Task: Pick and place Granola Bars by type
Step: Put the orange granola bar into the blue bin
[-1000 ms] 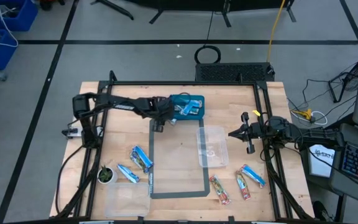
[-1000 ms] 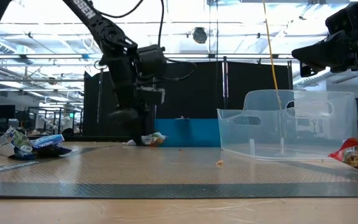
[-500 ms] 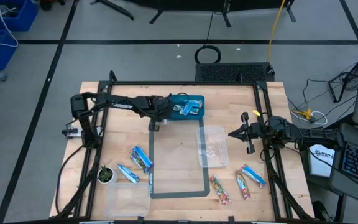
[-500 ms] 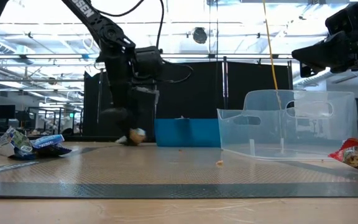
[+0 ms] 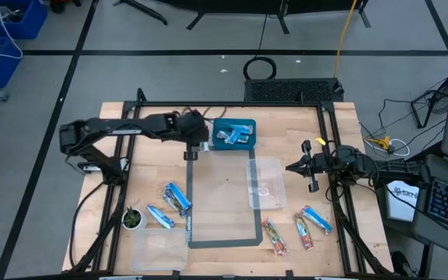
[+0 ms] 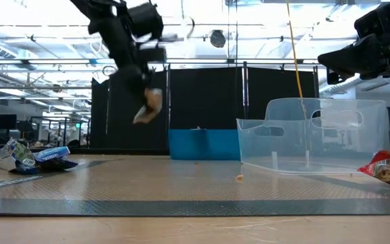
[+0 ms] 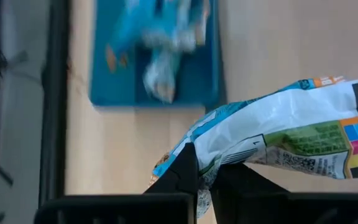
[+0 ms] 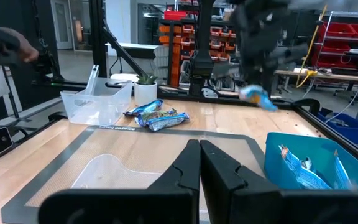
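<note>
Since the earlier frames the left gripper (image 6: 144, 108) has drawn back from beside the blue rectangular plastic bin (image 5: 234, 133) and risen clear of the wooden table (image 5: 224, 183), carrying a bar with it. Its fingers (image 7: 182, 177) are pinched tight on one end of a crinkly blue-and-white foil-wrapped granola bar (image 7: 278, 140), which hangs out sideways from the grip, up in the air just beside the blue bin, where more blue-wrapped bars (image 5: 233, 135) already lie. The bar looks light and the film thin and slick, so a pinch on the wrapper's crimped end could slide or let the bar swing; a hold across the flat middle would likely be steadier, and the contents would probably crumble under a hard squeeze. Other blue-and-white bars (image 5: 175, 197) lie near the table's left edge, red-and-orange patterned bars (image 5: 274, 236) near the front right corner, and the clear plastic tub (image 5: 265, 183) sits between. The right gripper (image 5: 309, 166) waits at the right edge, fingers together and empty.
</note>
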{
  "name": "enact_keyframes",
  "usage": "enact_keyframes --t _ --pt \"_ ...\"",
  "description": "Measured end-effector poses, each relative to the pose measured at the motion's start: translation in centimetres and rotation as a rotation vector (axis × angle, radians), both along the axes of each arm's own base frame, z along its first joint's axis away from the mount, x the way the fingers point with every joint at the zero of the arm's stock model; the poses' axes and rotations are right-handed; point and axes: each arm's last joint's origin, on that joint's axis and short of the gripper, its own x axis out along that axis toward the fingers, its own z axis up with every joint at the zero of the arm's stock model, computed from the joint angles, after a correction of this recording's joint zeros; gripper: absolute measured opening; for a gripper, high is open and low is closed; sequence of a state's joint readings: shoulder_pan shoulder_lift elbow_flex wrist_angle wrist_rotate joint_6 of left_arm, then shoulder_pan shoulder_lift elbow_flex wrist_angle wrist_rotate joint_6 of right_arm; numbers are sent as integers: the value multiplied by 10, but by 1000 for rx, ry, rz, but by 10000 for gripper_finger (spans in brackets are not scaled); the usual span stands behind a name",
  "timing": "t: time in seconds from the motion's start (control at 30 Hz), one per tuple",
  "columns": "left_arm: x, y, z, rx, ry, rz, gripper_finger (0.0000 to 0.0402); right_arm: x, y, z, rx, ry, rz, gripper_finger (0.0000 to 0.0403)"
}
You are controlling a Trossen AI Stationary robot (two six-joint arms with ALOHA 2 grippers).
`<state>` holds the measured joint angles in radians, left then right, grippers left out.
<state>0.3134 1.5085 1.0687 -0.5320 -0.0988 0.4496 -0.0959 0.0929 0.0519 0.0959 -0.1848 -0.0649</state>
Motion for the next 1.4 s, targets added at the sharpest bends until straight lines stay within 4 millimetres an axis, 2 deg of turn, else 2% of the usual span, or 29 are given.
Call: enact_keyframes --t 0.17,0.5,0.63,0.73,0.87,1.03,1.23,1.4 --pt "-11 -6 28 -10 -127 -53 20 0 0 0 0 0 0 4" --pt "-30 -17 60 -104 -291 -133 18 0 0 0 0 2 0 4" --pt "-40 -27 64 -263 -466 -313 18 0 0 0 0 2 0 4" --pt "-59 -37 51 -332 -569 -362 18 0 0 0 0 1 0 4" --pt "-87 -47 21 -464 -660 -267 18 0 0 0 0 2 0 4" --pt "-113 -68 -1 -858 -747 -320 17 0 0 0 0 0 0 4" --pt "-127 -95 -28 -1153 -725 -394 23 0 0 0 0 2 0 4" --pt "-129 -113 -40 -1170 -685 -404 28 0 0 0 0 2 0 4"
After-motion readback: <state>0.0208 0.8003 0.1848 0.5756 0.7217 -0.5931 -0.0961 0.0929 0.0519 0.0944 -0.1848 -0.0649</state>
